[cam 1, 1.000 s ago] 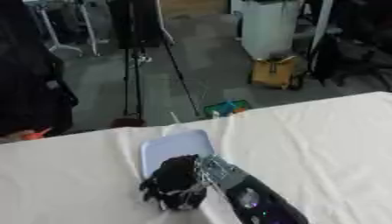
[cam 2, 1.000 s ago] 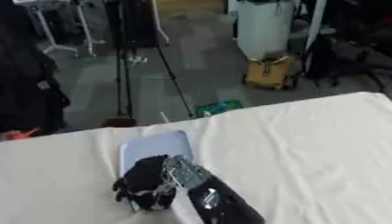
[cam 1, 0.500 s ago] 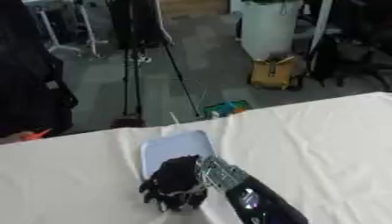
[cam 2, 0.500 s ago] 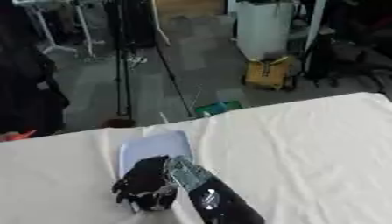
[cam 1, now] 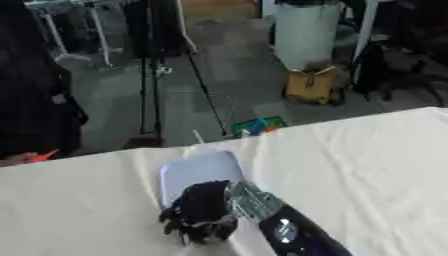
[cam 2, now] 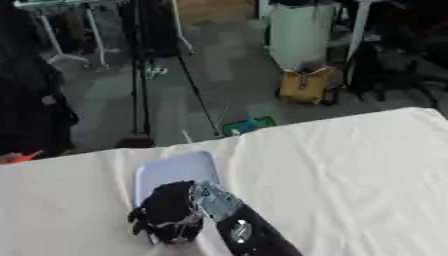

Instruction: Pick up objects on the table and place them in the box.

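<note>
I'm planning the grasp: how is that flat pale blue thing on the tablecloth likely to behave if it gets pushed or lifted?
The pale blue thing lies flat with rounded corners, so it would probably slide, not roll or tip. It looks thin, likely light and hard to get under. The white tablecloth may bunch when pushed. The right hand hides its near edge, so stiffness is unclear.

No legible text anywhere.

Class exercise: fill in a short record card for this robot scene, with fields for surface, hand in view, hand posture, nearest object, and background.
surface: table under a white cloth
hand in view: right hand, arm entering from the lower right
hand posture: fingers curled downward; whether it holds anything cannot be told
nearest object: pale blue flat tray, partly covered by the hand
other hand: not in view
background: yellow bag on the floor
</note>
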Available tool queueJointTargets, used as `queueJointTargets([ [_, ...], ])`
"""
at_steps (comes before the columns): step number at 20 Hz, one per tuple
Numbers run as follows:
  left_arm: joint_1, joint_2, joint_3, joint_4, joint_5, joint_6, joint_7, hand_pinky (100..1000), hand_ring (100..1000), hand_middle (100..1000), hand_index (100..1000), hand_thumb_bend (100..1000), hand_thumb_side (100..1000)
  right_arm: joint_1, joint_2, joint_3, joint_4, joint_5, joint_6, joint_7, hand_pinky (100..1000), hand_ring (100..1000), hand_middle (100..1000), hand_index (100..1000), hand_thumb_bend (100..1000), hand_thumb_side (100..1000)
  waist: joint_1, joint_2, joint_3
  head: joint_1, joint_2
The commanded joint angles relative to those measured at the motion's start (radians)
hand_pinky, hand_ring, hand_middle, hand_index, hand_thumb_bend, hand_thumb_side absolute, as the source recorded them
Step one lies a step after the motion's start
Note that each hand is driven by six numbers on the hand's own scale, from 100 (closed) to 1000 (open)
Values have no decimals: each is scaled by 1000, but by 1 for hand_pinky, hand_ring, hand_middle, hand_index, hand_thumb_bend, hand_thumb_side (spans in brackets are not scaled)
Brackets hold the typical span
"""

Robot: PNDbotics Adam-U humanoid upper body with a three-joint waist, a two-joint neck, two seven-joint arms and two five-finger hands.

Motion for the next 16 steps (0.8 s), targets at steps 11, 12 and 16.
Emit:
queueJointTargets([
  [11,-8,19,10,-14,2,-1,-3,1000,1000,1000,903,100,1000,-1,-18,-16,44,78,-1,-93,100,242,320,335,100,100,-3,-16,-2,6,-7],
  [12,-8,20,10,-14,2,-1,-3,1000,1000,1000,903,100,1000,-4,-17,-17,42,77,-1,-99,100,238,317,333,100,100,-4,-18,-2,7,-5],
  [16,-4,25,12,-14,1,0,-3,1000,1000,1000,903,100,1000,-20,-17,-20,39,73,-1,-114,100,225,307,324,100,100,-10,-28,-5,10,7],
])
